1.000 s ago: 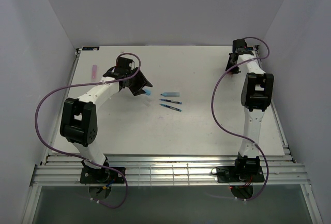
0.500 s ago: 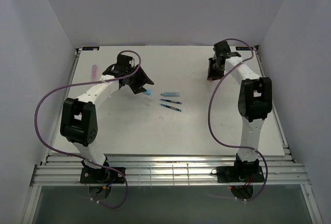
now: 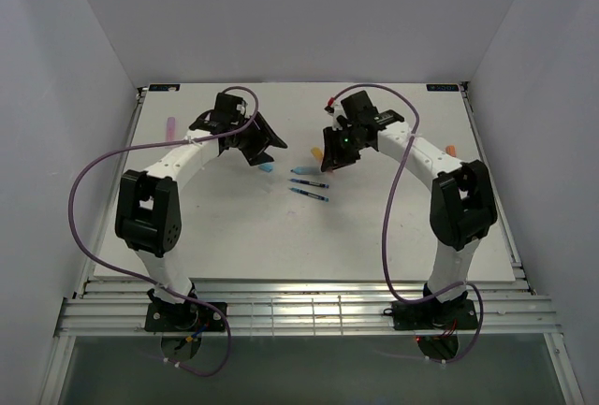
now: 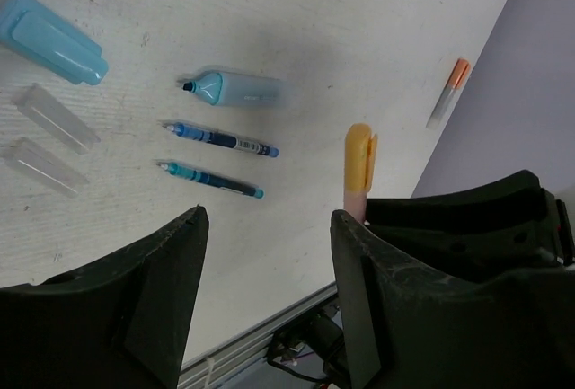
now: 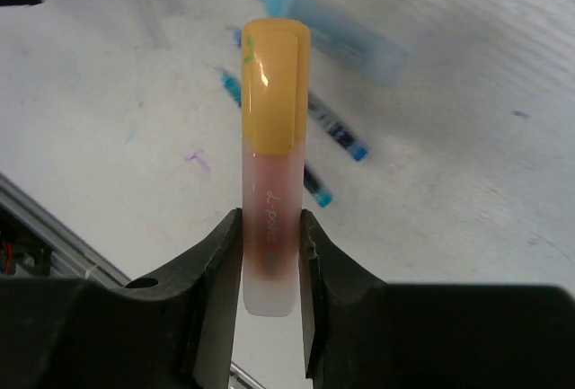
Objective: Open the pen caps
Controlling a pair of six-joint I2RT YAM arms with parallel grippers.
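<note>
Near the middle of the white worktop: a light blue highlighter with no cap on, its tip uncovered. Just beside it, toward the near edge and lying parallel: a thin blue pen and a thin teal pen, both with bare tips. Further toward the left edge, well apart from the highlighter body: the light blue cap. Near this cap, side by side: two clear caps.

In the right gripper, above the far side of this group: an orange highlighter. Clenched by both fingers on the pale lower part of the body and raised off the worktop. Closed by its orange cap, well beyond the fingertips and not touched by them.

Left gripper: fingers released and wide apart, nothing between them. Hovering over the worktop close to the light blue cap. Facing the right gripper across the pens, without any contact.

Close to the left edge of the worktop, alone: a pink highlighter. Close to the right edge: a small orange-tipped pen, too small to tell whether capped.
</note>
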